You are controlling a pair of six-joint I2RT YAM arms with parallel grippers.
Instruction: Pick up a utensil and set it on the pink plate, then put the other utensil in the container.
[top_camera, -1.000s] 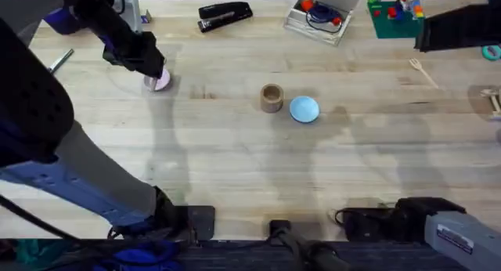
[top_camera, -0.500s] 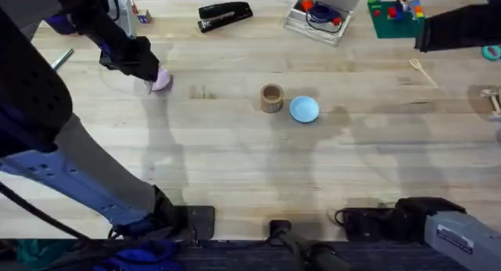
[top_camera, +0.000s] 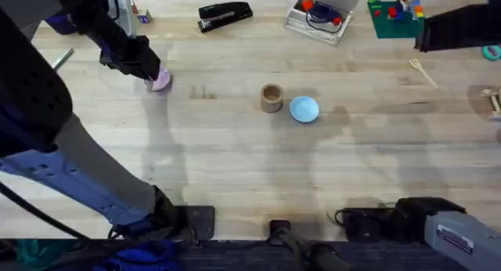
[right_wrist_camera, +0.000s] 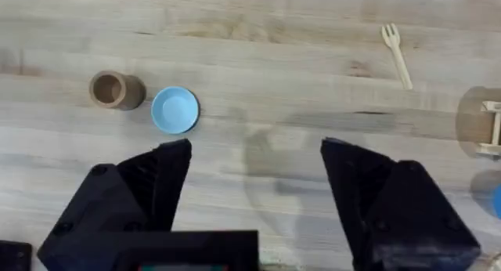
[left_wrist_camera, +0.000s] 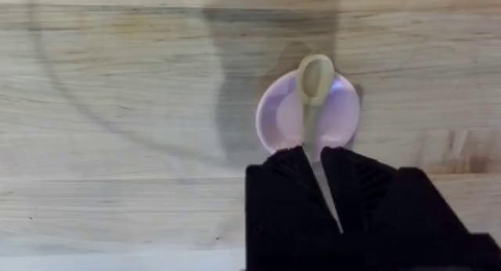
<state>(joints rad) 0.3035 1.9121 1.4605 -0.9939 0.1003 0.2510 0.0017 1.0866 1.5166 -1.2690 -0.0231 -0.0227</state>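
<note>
Upper left, the left gripper [left_wrist_camera: 315, 157] pinches the spoon [left_wrist_camera: 315, 87] over the pink plate [left_wrist_camera: 344, 114] — released carelessly, it could slide off; right gripper [right_wrist_camera: 254, 177] gapes wide.

spoon handle [left_wrist_camera: 316, 138] — hidden between gripper [left_wrist_camera: 313, 165] fingers
</note>
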